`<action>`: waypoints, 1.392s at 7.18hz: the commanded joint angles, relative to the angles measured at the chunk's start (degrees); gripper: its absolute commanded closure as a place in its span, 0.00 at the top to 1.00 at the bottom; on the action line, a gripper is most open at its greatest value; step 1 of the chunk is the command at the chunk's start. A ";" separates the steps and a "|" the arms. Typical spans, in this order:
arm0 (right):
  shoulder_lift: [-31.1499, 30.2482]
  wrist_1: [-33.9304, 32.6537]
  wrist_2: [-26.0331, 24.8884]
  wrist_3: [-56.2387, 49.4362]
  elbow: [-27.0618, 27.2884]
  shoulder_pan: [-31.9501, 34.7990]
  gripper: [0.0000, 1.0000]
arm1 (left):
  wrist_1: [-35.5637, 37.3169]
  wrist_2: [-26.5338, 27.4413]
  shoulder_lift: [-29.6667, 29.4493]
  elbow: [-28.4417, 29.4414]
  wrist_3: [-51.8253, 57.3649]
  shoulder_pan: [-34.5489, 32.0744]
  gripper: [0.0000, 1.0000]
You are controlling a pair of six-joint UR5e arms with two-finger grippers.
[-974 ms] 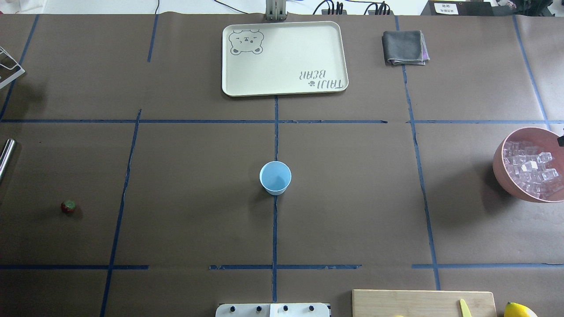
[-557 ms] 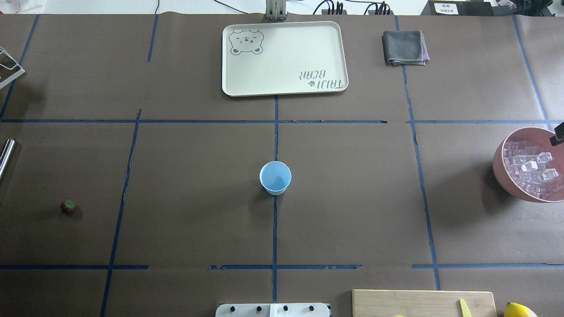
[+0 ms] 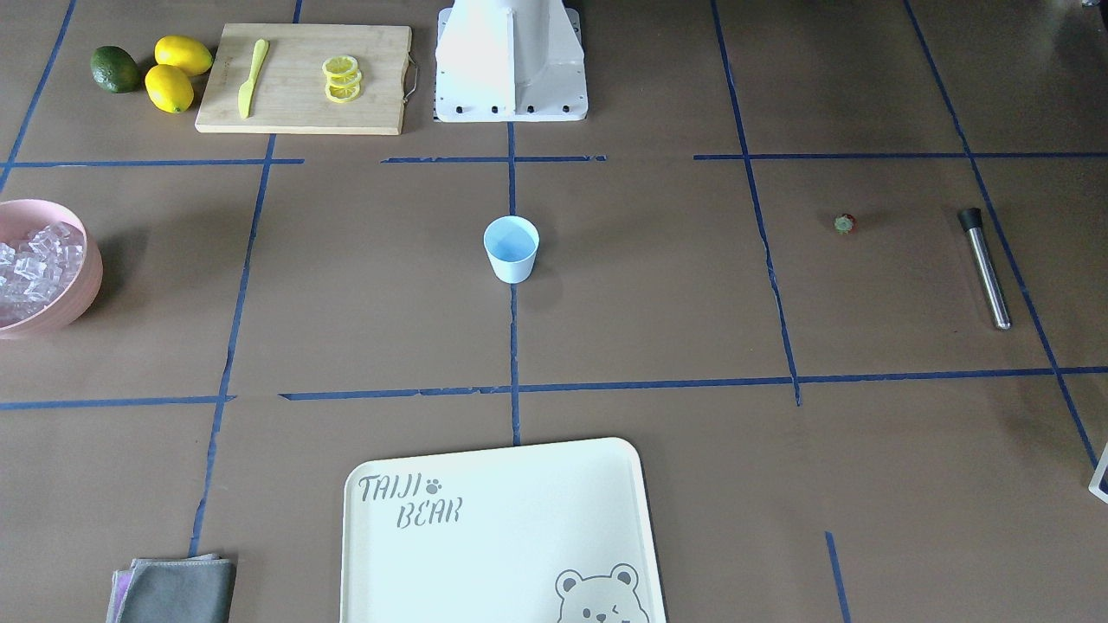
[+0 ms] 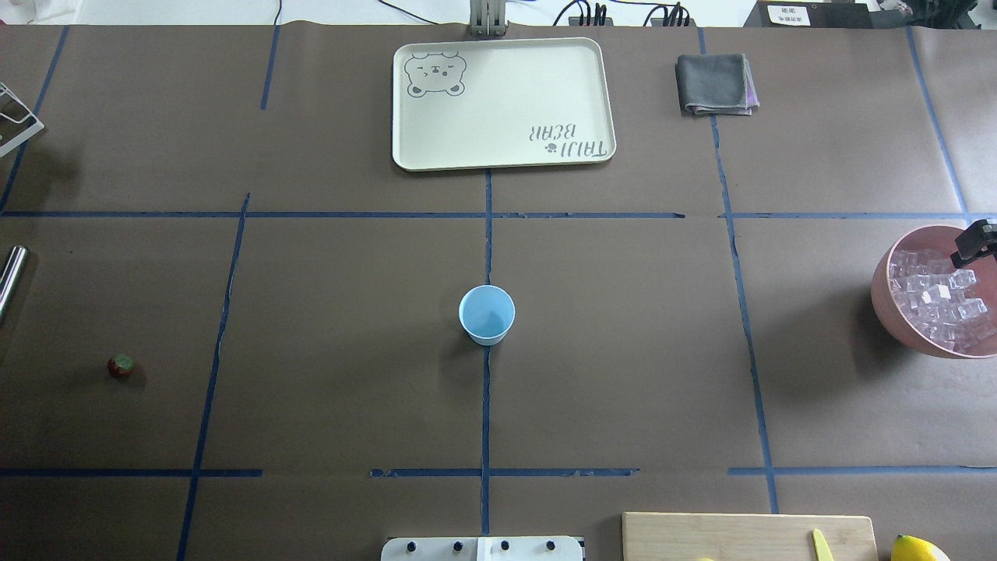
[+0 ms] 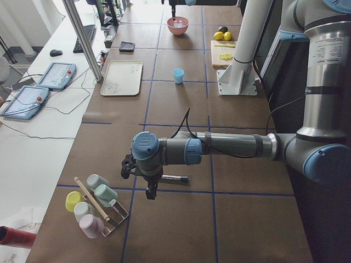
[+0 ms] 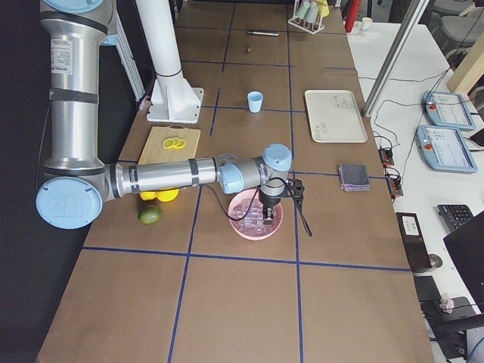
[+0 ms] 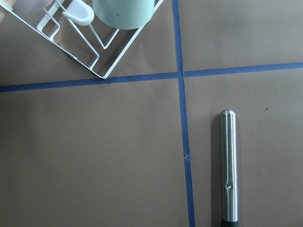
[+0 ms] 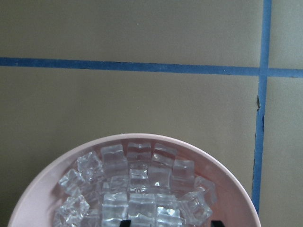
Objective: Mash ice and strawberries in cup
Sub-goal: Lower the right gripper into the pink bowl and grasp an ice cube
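The pale blue cup (image 4: pixel 486 314) stands empty at the table's middle, also in the front view (image 3: pixel 511 248). The ice (image 4: pixel 935 300) fills a pink bowl (image 4: pixel 880 288) at the right edge; the right wrist view shows the cubes (image 8: pixel 137 189) close below. My right gripper (image 8: pixel 170 223) hovers over the bowl's far side, its two dark tips wide apart and empty; it shows in the overhead view (image 4: pixel 974 241). The tiny strawberry (image 4: pixel 121 365) lies far left. My left gripper (image 5: pixel 151 189) hangs above a steel muddler (image 7: pixel 229 165); I cannot tell whether it is open.
A cream bear tray (image 4: pixel 502 101) and a grey cloth (image 4: pixel 715 84) lie at the far side. A cutting board (image 3: pixel 303 78) with lemon slices and a yellow knife, two lemons (image 3: pixel 173 73) and an avocado sit near the base. A white cup rack (image 7: pixel 90 42) stands far left.
My right gripper has come further in from the overhead view's right edge, over the pink bowl's rim. The cup, strawberry and muddler have not moved.
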 commanded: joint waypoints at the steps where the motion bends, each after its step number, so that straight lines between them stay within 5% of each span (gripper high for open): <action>1: 0.68 0.00 -0.05 0.00 -0.39 -0.89 0.64 | 0.00 0.05 -0.07 -0.01 -0.02 0.00 1.00; 10: 1.22 0.00 0.03 -0.09 -3.47 -0.89 0.59 | 0.44 -0.04 -0.07 -1.24 -0.02 -0.35 1.00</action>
